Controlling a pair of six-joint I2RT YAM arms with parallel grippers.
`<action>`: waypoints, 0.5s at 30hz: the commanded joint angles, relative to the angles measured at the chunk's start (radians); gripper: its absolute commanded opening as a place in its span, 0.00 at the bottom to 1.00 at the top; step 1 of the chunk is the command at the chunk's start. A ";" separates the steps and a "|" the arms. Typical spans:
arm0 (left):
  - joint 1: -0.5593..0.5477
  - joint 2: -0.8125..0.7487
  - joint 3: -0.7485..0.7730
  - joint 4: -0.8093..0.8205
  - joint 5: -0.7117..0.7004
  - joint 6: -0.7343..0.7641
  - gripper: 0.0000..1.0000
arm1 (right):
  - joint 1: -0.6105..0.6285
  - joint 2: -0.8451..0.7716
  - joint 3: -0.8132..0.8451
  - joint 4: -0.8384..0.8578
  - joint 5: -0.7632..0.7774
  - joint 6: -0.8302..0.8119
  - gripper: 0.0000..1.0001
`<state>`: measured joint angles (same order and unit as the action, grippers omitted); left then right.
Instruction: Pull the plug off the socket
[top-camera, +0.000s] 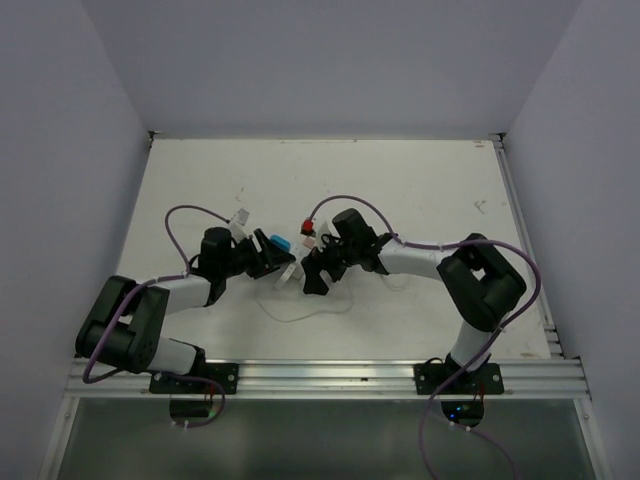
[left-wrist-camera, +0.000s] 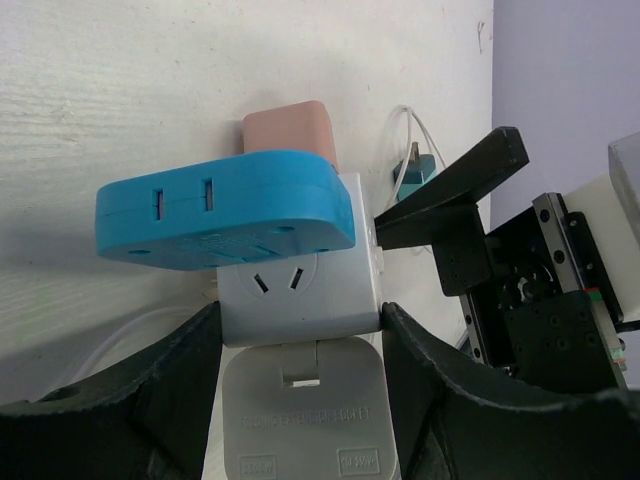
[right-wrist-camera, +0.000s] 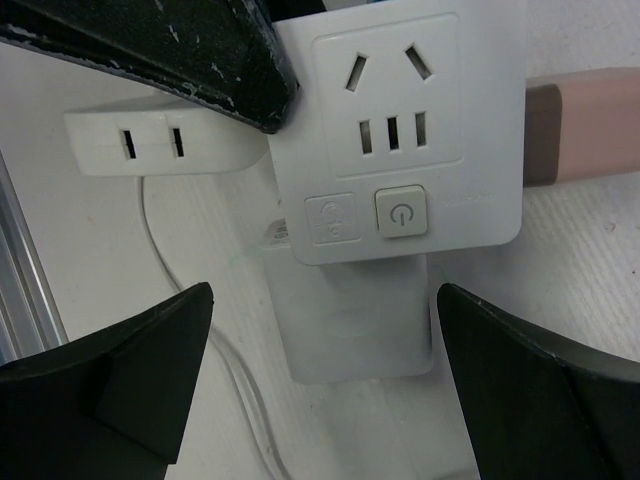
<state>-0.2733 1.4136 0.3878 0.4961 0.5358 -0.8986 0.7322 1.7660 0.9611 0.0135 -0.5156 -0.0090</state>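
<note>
A white socket cube (left-wrist-camera: 300, 290) with a power button (right-wrist-camera: 400, 212) sits between the two arms (top-camera: 292, 266). My left gripper (left-wrist-camera: 300, 312) is shut on it, one finger against each side. A blue adapter (left-wrist-camera: 225, 210), a pink plug (left-wrist-camera: 290, 130) and a small white two-slot adapter (right-wrist-camera: 160, 145) are stuck in its other faces. A white plug (right-wrist-camera: 355, 320) with a thin white cable (right-wrist-camera: 150, 220) sticks out of the cube's near side. My right gripper (right-wrist-camera: 323, 288) is open, with a finger on either side of that plug and not touching it.
The small white two-slot adapter sticks out of the cube. A thin white cable (top-camera: 300, 312) loops on the table near the front. A red-tipped item (top-camera: 307, 225) lies behind the right gripper. Side walls bound the white table (top-camera: 420, 180).
</note>
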 joint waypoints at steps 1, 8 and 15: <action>0.014 0.021 -0.040 0.047 -0.005 0.024 0.00 | 0.003 0.010 0.033 0.028 0.008 -0.048 0.98; 0.036 0.031 -0.112 0.186 0.024 -0.036 0.00 | 0.012 -0.002 0.027 0.002 0.028 -0.069 0.67; 0.048 0.073 -0.165 0.352 0.052 -0.126 0.00 | 0.030 -0.062 0.031 -0.035 0.065 -0.088 0.22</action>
<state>-0.2356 1.4559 0.2604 0.7761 0.5827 -0.9806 0.7490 1.7676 0.9611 0.0029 -0.4805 -0.0727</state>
